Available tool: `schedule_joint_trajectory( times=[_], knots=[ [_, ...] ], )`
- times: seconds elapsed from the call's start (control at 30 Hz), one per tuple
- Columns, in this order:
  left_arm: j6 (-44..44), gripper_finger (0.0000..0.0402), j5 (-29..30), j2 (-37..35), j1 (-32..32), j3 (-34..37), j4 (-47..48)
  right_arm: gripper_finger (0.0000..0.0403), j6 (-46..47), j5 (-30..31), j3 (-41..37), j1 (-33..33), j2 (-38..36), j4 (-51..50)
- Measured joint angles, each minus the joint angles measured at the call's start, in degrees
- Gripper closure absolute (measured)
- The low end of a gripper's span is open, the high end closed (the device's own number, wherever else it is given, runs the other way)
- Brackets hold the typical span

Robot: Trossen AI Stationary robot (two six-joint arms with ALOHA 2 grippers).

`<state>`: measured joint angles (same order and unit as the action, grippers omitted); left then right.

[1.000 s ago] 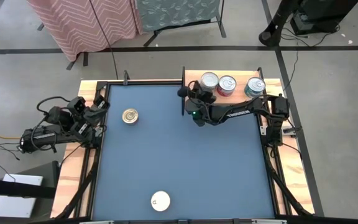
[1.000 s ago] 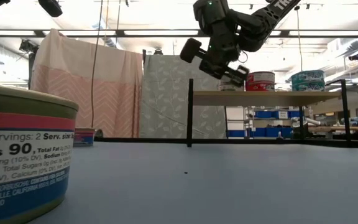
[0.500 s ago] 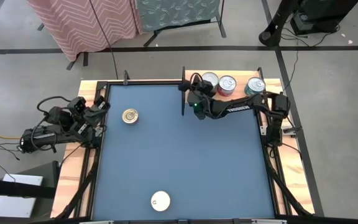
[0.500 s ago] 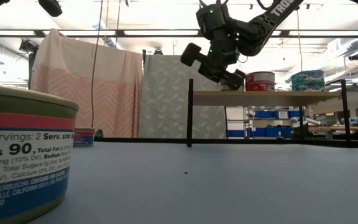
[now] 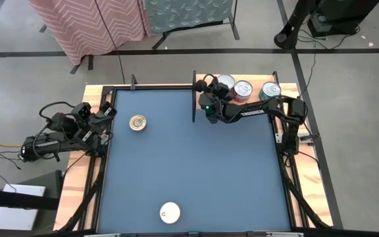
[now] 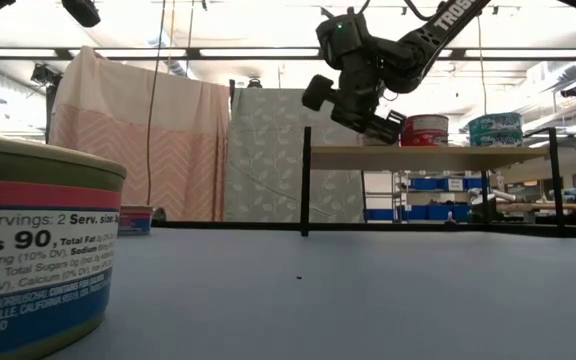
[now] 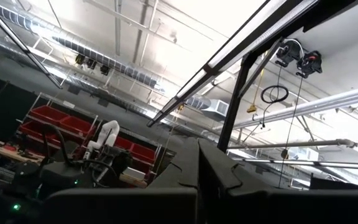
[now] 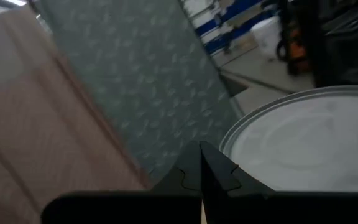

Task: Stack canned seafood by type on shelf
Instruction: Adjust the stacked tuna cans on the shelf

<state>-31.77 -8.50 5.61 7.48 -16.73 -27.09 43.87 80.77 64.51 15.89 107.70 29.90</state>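
Reading from the low view, you are seeing the clearest print on the near tin (image 6: 38,250) at the picture's left edge: "Servings: 2", a large "90", "Total Fat" and "CALIFORNIA" in small type, on a white panel with a red band above and blue below. It is standing upright on the blue counter (image 5: 196,171). From above, that same white-lidded tin (image 5: 170,212) is sitting near the counter's front edge, well apart from everything else, with a small mark on its lid too small to read.

You are holding the right pincer (image 5: 210,89) over the left end of the shelf (image 6: 418,156), its fingers (image 8: 201,168) pressed together and gripping nothing. White letters are running along the right arm (image 6: 448,15); in the low view they are showing as "TROS" before the frame cuts them off. The right wrist view is showing a silver lid (image 8: 303,146) just beyond the closed fingertips.

Three tins are standing on the shelf: a silver-lidded tin (image 5: 225,82) just beside the pincer, a red-sided tin (image 5: 242,89) next to it, and a teal-sided tin (image 5: 270,91) toward the right end. Their side labels are carrying print that is too small to read.

A gold-lidded tin (image 5: 137,122) is sitting alone on the counter's left part.

You are resting the left pincer (image 5: 107,113) off the counter's left edge, its fingers (image 7: 197,168) shut together and empty.
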Motion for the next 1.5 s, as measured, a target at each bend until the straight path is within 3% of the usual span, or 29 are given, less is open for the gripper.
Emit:
schedule_joint_trajectory(
  times=[0.5,1.5],
  knots=[
    [0.0,0.0398,0.0,0.0,0.0,0.0,0.0,0.0401,-0.6,9.1,0.0,-1.6,0.0,-3.1],
    [-3.0,0.0398,-1.2,0.0,0.0,0.0,0.0,0.0401,-9.7,9.2,0.0,-1.1,-0.3,-3.7]
  ],
)
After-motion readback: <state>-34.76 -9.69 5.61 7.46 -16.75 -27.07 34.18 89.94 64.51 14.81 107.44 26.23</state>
